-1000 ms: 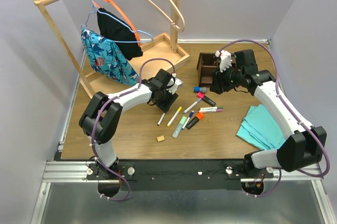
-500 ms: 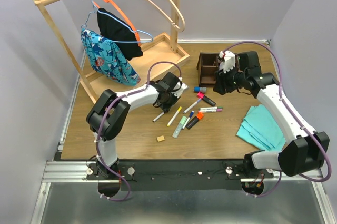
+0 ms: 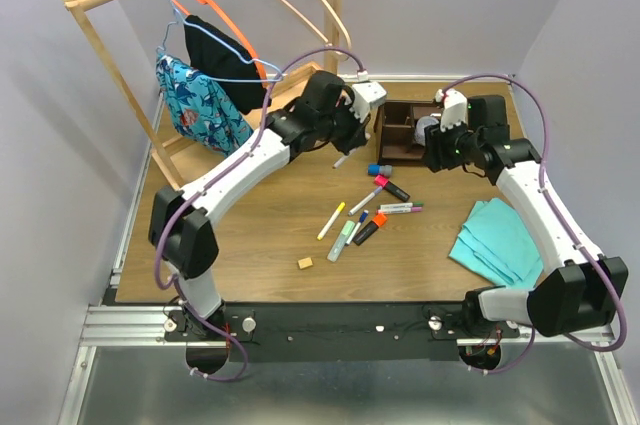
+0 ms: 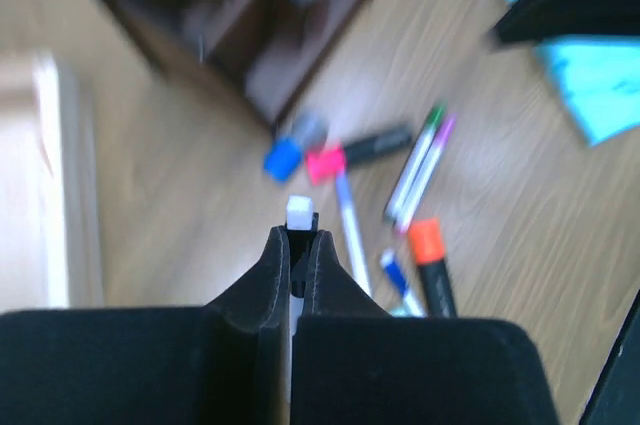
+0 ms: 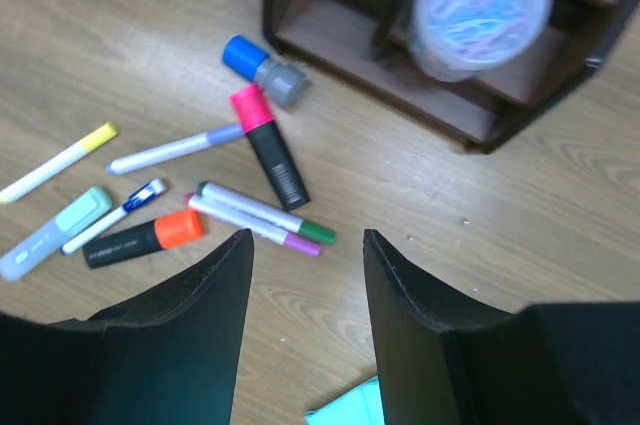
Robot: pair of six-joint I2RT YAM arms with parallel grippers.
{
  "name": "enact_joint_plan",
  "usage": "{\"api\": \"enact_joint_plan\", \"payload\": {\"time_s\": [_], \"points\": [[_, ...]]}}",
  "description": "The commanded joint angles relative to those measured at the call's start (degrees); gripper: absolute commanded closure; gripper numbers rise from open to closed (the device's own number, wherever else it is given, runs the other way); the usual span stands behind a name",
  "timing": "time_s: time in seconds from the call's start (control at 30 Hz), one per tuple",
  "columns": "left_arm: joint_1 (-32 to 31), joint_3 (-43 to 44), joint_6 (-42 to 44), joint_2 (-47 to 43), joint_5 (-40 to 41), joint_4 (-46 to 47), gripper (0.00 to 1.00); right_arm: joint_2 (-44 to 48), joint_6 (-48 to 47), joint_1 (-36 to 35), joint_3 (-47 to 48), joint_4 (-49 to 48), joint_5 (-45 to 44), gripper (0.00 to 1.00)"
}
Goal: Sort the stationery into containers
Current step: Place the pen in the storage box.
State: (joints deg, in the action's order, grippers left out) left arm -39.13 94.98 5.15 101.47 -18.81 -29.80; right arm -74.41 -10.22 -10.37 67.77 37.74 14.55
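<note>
Brown wood covers the desk (image 3: 240, 245), and pale purple walls stand round it. Near the far edge sits the dark brown organizer (image 3: 398, 137), a box with open slots on top. A small grey cup (image 5: 480, 5) full of purple clips (image 5: 478, 17) shows at the organizer. It looks blurry, so I cannot tell which slot it is in.

The left claw (image 4: 297, 239) is up in the air beside the organizer's left side. It is squeezed tight on a thin white pen (image 4: 299, 212), whose square white tip pokes out past the fingers. The right claw (image 5: 305, 285) hangs by the organizer's right side, partly open with nothing in it.

More things lie loose in the middle of the desk:
- a black marker (image 5: 272, 157) with a pink cap
- an orange highlighter (image 5: 145, 237)
- a pale green highlighter (image 5: 55, 232)
- a yellow-tipped pen (image 5: 58, 161)
- two thin pens touching side by side, one green-tipped (image 5: 268, 211), one purple-tipped (image 5: 255, 229)

A tan eraser (image 3: 305, 263) lies alone toward the near edge. A folded teal cloth (image 3: 498, 237) rests by the right edge.
</note>
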Motion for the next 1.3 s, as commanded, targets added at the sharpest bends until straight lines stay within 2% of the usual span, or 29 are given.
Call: {"api": "enact_joint_plan", "payload": {"time_s": [0.0,0.1,0.23,0.43,0.7,1.03,1.13,1.27], "points": [[0.1,-8.7,0.0,-3.7,-17.8,31.4,1.00,1.3,3.5,3.2,-0.3,-3.8,-3.7,0.44],[0.4,-12.4,-3.4,-1.5,-23.5,49.9,1.00,0.8,3.9,4.7,-0.1,-4.2,-3.7,0.44],[0.5,-11.6,-10.0,6.9,-27.5,65.9,1.00,0.8,4.4,6.3,-0.3,-4.6,-3.1,0.45],[0.1,-4.5,-7.3,14.0,-20.9,66.9,1.00,1.7,5.2,8.4,-1.9,-5.2,-2.4,0.45],[-0.4,2.9,-5.9,19.9,-16.4,65.9,1.00,2.8,6.2,10.1,-4.7,-5.9,-0.9,0.45],[-0.7,18.8,-1.3,32.8,-11.5,60.5,1.00,2.5,5.9,12.9,-5.4,-6.5,-0.6,0.46],[-0.7,21.5,0.8,34.7,-10.0,59.1,1.00,2.5,6.0,13.4,-5.5,-6.4,-0.5,0.46],[-0.4,20.4,1.5,35.1,-7.9,58.9,0.99,2.8,5.8,13.6,-6.1,-6.5,-0.1,0.46]]}}
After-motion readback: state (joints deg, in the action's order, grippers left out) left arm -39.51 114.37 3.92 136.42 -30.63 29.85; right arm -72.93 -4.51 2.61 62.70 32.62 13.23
